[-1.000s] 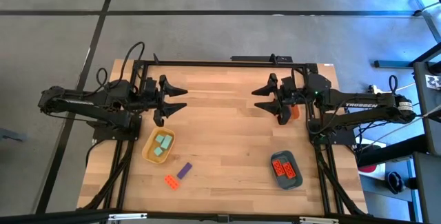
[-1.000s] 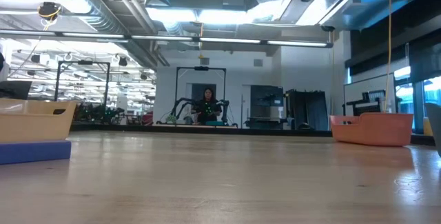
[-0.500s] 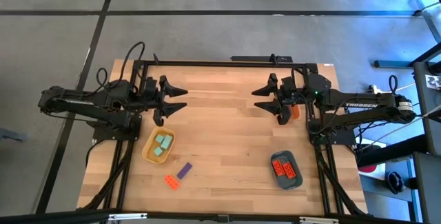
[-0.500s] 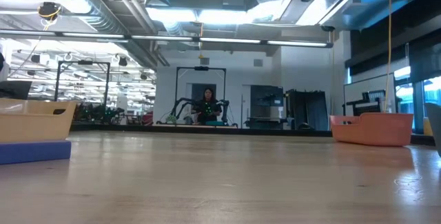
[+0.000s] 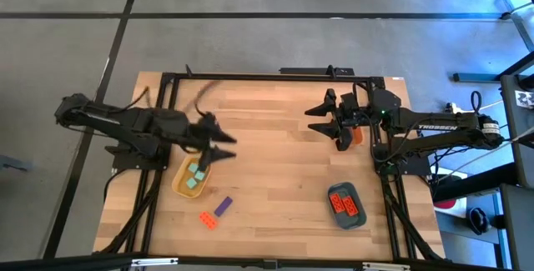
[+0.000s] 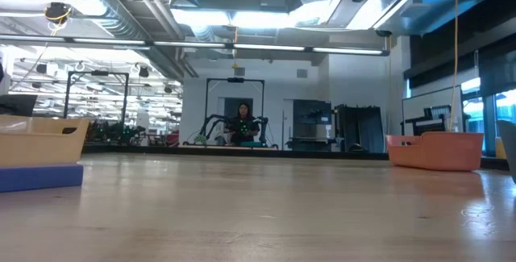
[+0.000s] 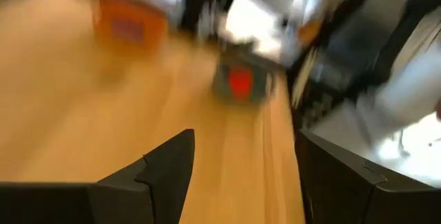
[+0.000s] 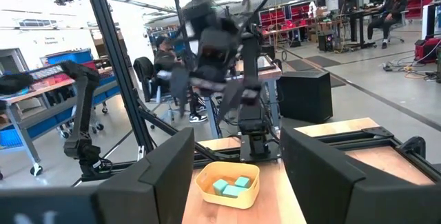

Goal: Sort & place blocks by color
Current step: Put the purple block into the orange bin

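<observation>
Two arms stood at the wooden worktop (image 5: pixel 275 154) in the high view. The left end effector (image 5: pixel 224 149) hung over the far rim of the yellow tray (image 5: pixel 178 184), fingers spread wide and holding nothing. The right end effector (image 5: pixel 319 119) sat near the far right edge, fingers likewise spread and empty, just beside the orange tray (image 5: pixel 357 135). Pale teal blocks (image 5: pixel 197 177) lay in the yellow tray. One purple block (image 5: pixel 223 206) and one red-orange block (image 5: pixel 206 218) lay loose on the worktop, near each other, just nearside of that tray. Red-orange blocks (image 5: pixel 345 205) filled the dark teal tray (image 5: pixel 332 193) at the near right.

Low view: the yellow tray (image 6: pixel 40 143) stood at the left with a blue edge (image 6: pixel 40 176) before it, and the orange tray (image 6: pixel 435 150) at the right. A person (image 6: pixel 243 122) showed far back in the room.

Left wrist view: blurred; the two dark fingers (image 7: pixel 162 172) stood well apart, nothing between them. The dark teal tray with red-orange blocks (image 7: pixel 240 83) lay ahead, the orange tray (image 7: pixel 127 24) beyond.

Right wrist view: fingers (image 8: pixel 158 172) wide apart and empty. The yellow tray (image 8: pixel 207 182) with pale teal blocks (image 8: pixel 229 185) lay ahead, the left arm (image 8: pixel 217 41) above it. People (image 8: pixel 393 3) showed in the room behind.
</observation>
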`<action>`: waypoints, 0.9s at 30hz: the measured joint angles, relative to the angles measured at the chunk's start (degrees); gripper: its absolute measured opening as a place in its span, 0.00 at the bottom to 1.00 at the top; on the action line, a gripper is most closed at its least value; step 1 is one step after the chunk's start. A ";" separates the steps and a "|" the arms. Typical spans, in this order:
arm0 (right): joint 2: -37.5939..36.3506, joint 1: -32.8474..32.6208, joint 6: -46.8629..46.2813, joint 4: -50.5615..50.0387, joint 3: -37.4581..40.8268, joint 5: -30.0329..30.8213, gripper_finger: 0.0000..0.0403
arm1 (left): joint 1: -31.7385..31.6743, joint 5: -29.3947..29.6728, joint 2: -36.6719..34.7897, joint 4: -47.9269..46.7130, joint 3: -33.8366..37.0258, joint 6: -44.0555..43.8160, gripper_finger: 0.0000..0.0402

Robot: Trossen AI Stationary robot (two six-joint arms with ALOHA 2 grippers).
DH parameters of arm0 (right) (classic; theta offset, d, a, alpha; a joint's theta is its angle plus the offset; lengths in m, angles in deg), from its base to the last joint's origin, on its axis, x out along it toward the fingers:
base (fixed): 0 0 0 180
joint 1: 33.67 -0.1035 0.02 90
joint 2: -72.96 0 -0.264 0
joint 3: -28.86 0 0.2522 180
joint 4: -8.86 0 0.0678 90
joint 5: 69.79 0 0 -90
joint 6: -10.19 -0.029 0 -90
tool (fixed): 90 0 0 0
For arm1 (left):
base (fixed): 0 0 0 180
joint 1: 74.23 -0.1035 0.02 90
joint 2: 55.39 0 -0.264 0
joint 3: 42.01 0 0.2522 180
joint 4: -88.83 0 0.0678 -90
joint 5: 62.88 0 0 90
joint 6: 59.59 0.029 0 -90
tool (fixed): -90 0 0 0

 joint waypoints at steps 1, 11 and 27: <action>0.00 0.01 0.00 0.00 0.00 0.00 0.54 | 1.52 -0.05 1.98 -4.93 -2.36 -1.85 0.60; 0.00 0.04 -4.22 -0.02 0.00 0.00 0.54 | 15.93 -7.02 21.38 -23.80 -11.95 -33.48 0.60; -0.02 0.04 -4.15 -0.07 0.00 -0.01 0.54 | 21.01 -12.99 43.82 -23.70 -11.92 -61.61 0.60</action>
